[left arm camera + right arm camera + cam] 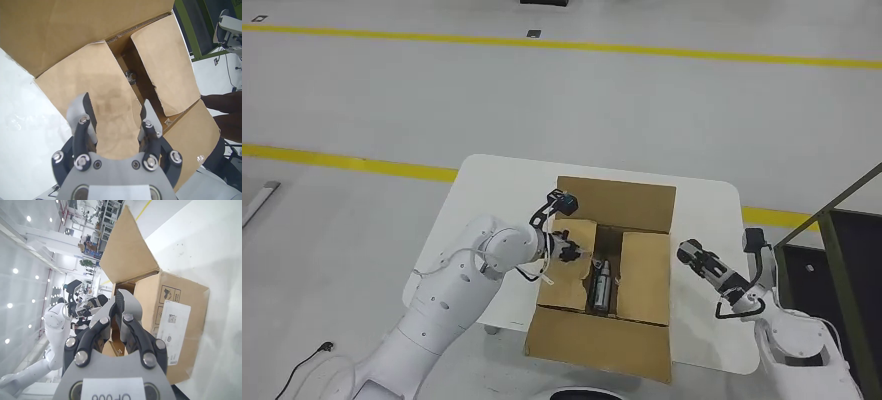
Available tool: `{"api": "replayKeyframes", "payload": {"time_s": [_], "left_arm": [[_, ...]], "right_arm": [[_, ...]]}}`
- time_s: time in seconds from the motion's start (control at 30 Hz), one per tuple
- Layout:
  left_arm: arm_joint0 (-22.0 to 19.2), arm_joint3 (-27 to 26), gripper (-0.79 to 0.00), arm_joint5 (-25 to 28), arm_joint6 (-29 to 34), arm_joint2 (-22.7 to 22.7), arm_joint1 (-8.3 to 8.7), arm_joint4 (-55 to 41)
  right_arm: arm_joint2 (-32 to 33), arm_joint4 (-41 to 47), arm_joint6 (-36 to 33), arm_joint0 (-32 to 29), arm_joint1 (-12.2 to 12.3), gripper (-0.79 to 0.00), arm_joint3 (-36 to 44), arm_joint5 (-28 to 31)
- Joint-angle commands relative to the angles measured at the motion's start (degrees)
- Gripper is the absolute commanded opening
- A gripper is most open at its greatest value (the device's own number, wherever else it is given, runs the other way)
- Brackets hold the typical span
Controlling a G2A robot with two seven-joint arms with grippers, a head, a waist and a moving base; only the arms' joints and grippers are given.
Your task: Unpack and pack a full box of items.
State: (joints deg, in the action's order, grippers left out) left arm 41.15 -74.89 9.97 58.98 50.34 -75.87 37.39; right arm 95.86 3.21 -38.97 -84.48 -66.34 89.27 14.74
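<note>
Lying nearest the robot, the near outer flap (597,345) of the cardboard box (647,265) is folded outward and down past the edge of the white table (492,190). The box stands in the middle of the table with all its flaps undone.

Just beyond that flap, the left gripper (568,249) (116,98) hangs over the left inner flap (90,75), which leans in over the opening. Its fingers (88,108) are spread wide with nothing between them.

The right gripper (685,250) (120,294) sits level with it on the other side, outside the box and just beside its right wall, above bare table. Its fingers (130,306) are pressed together and grip nothing. From that wrist, the box wall facing it carries a white shipping label (174,330).

Between the two inner flaps a gap is open. Down in it lies a dark bottle-shaped item (600,285) (130,76) on the box floor, its capped end pointing away from the robot. The right inner flap (647,265) covers the rest of that side.

Farther off, the far outer flap (617,205) stands up and tilts back. Beyond the table, a yellow line (542,44) crosses the grey floor.
</note>
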Motion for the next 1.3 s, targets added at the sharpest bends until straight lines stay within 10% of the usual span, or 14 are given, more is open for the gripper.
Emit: {"api": "replayKeyframes", "payload": {"time_s": [0.0, 0.4, 0.7, 1.27], "left_arm": [[0.00, -0.01, 0.000, 0.00, 0.00, 0.00, 0.00, 0.00], [0.00, -0.01, 0.000, 0.00, 0.00, 0.00, 0.00, 0.00], [0.00, -0.01, 0.000, 0.00, 0.00, 0.00, 0.00, 0.00], [0.00, -0.01, 0.000, 0.00, 0.00, 0.00, 0.00, 0.00]], "right_arm": [[-0.03, -0.31, 0.01, -0.02, 0.00, -0.785, 0.14, -0.01], [0.46, 4.96, 5.82, 1.47, -0.37, -0.785, -4.37, -0.38], [-3.36, 3.25, 14.34, 15.32, -1.04, -0.785, -18.69, -1.18], [-15.54, 7.86, -1.08, 37.58, -3.80, -0.785, -46.51, 7.55]]}}
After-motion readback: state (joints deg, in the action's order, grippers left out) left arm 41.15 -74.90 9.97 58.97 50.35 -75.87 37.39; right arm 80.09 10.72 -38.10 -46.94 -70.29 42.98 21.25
